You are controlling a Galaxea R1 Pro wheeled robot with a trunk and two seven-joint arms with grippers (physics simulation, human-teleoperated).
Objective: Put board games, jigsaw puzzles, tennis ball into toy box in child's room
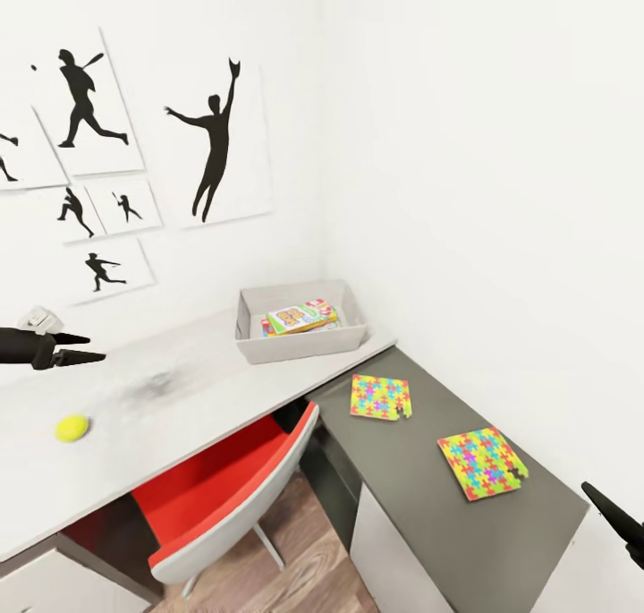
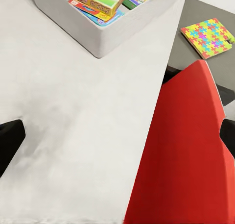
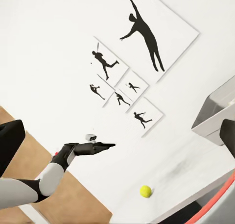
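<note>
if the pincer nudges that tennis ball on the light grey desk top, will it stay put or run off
The tennis ball is round and sits free on the flat table, so it would probably roll. Nothing stands between it and the front edge, so it might drop off. It looks small and likely light.

table [image 1: 179,389]: L-shaped | lt grey top: toy box [image 1: 300,343], tennis ball [image 1: 72,428] | dk grey top: 2 jigsaw puzzles [image 1: 381,396]
</note>
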